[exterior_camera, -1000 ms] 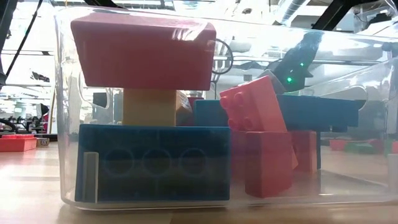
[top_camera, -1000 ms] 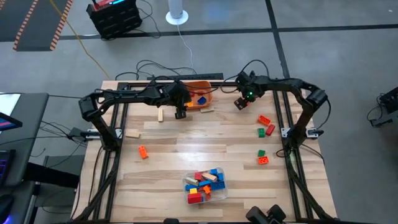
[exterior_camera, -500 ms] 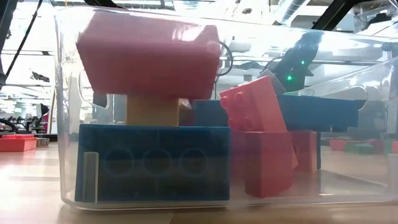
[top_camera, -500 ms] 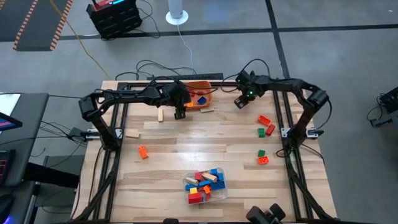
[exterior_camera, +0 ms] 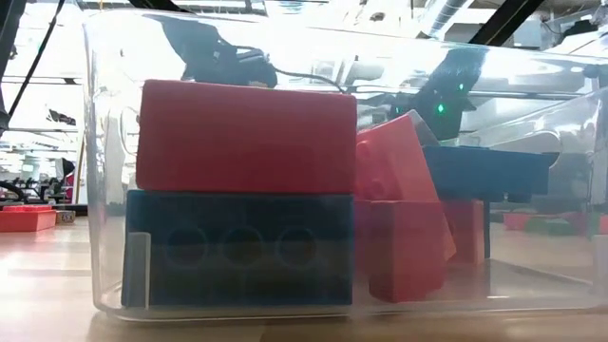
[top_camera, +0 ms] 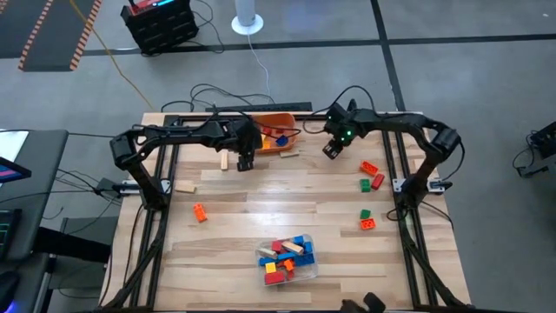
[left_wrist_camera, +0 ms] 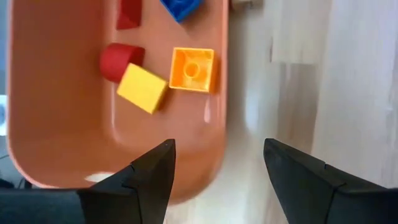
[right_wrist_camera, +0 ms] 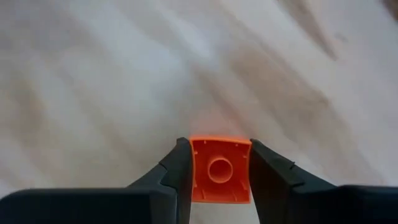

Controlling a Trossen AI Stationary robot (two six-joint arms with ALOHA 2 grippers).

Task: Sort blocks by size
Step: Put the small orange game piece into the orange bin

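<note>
High view: both end effectors near bowl point(top_camera: 276, 132) at tabletop point(top_camera: 261, 204) rear, likely for small blocks.
Left wrist: end effector point(left_wrist_camera: 217, 171) open above bowl rim.
Right wrist: end effector point(right_wrist_camera: 220, 171) clamping orange block point(right_wrist_camera: 220, 169), ready for carrying.

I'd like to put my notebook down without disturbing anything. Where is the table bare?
The widest bare wood lies mid-table, between the orange block on the left and the red and green blocks on the right, above the clear tub. The far edge is crowded: orange bowl, left gripper, right gripper.
</note>
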